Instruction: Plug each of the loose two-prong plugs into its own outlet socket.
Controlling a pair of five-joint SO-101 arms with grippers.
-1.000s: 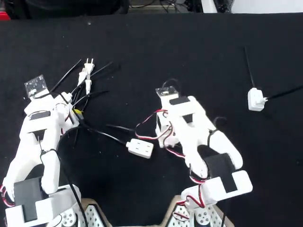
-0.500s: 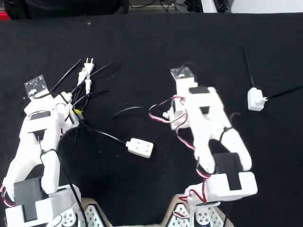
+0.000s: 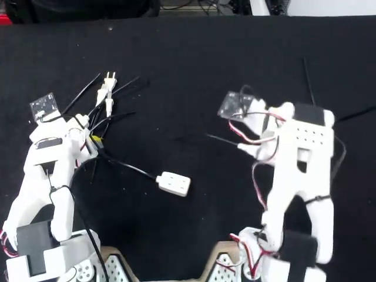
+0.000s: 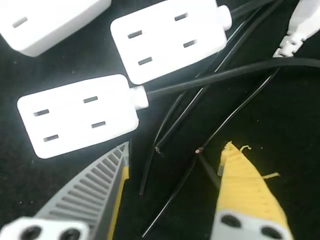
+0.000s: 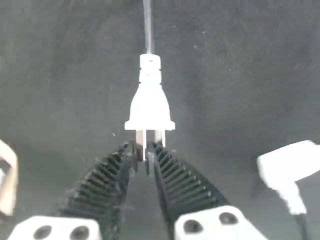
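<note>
My right gripper (image 5: 145,151) is shut on the prongs of a white two-prong plug (image 5: 149,107), whose black cable runs away from me. A white outlet socket (image 5: 287,171) lies just off to one side. From above, that gripper (image 3: 249,150) holds the plug right of centre, its cable (image 3: 222,140) trailing left. My left gripper (image 4: 177,148) stands open over thin black cables, close to two white outlet sockets (image 4: 80,116) (image 4: 167,37). Two more loose plugs (image 3: 107,89) lie beyond the left arm. Another outlet socket (image 3: 174,183) rests mid-table.
A tangle of black cables (image 3: 111,120) spreads around the left arm. A third socket (image 4: 47,17) sits at the edge of the left wrist view. The right arm (image 3: 302,158) stands over the right side, where a black cable (image 3: 359,114) runs off.
The right arm has swung to the right with the plug in its gripper, dragging the cable along, and now covers the right-hand outlet. The left arm has not moved.
</note>
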